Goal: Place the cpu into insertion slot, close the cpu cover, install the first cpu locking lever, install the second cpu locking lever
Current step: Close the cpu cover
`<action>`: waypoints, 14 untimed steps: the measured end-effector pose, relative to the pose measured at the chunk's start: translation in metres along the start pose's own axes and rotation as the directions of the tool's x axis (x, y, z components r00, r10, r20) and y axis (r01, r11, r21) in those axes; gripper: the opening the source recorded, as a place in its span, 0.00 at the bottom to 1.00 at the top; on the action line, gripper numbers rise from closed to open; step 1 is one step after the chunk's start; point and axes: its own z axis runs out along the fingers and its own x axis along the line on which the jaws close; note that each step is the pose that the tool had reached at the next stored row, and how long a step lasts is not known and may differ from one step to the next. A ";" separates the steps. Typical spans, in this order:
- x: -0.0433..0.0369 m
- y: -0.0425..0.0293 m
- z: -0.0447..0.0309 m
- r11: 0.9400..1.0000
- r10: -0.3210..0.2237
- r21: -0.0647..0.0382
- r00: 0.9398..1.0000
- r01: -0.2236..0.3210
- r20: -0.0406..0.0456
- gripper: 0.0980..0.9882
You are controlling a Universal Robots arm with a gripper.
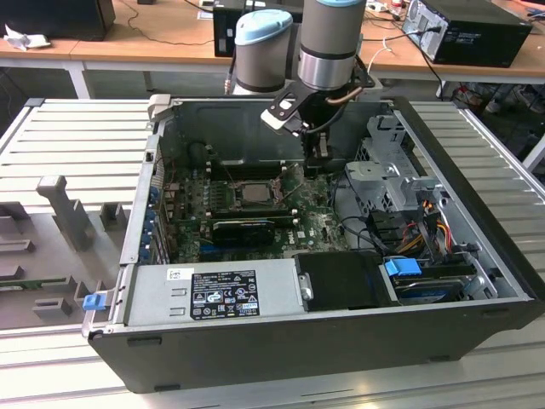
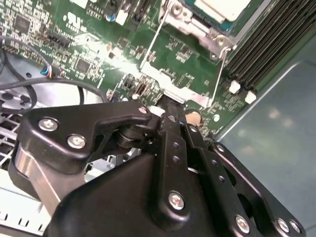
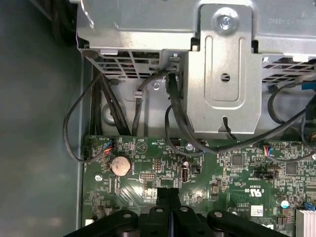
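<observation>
In the exterior view the cpu [image 1: 254, 192] lies flat in the insertion slot [image 1: 228, 203] on the green board, with the silver cpu cover [image 1: 274, 199] framing it. My gripper [image 1: 319, 155] hangs just to the exterior view's right of the slot, low over the board. In the second wrist view its black fingers [image 2: 170, 123] are pressed together, their tips at the flat silver end of a thin wire locking lever [image 2: 185, 95]. A second wire lever [image 2: 153, 42] runs beside the cover's corner [image 2: 213, 30], where the cpu's beige top [image 2: 222, 6] shows. In the first wrist view the gripper [image 3: 168, 193] is shut over the board.
A drive cage [image 3: 222, 74] with black cables [image 3: 177, 118] stands close beyond the fingers. A coin battery [image 3: 120, 165] sits on the board. Long black memory slots [image 2: 266, 44] run beside the socket. The power supply [image 1: 217, 294] and case walls [image 1: 464, 183] bound the space.
</observation>
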 end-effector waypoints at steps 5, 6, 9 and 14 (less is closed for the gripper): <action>0.0003 -0.0115 -0.0004 1.000 0.000 0.000 1.000 0.000 0.000 0.01; 0.0004 -0.0181 -0.0006 1.000 0.000 0.000 1.000 0.000 0.000 0.01; 0.0006 -0.0316 -0.0011 1.000 0.000 0.000 1.000 0.000 0.000 0.01; 0.0011 -0.0529 -0.0015 1.000 0.000 0.000 1.000 0.000 0.000 0.01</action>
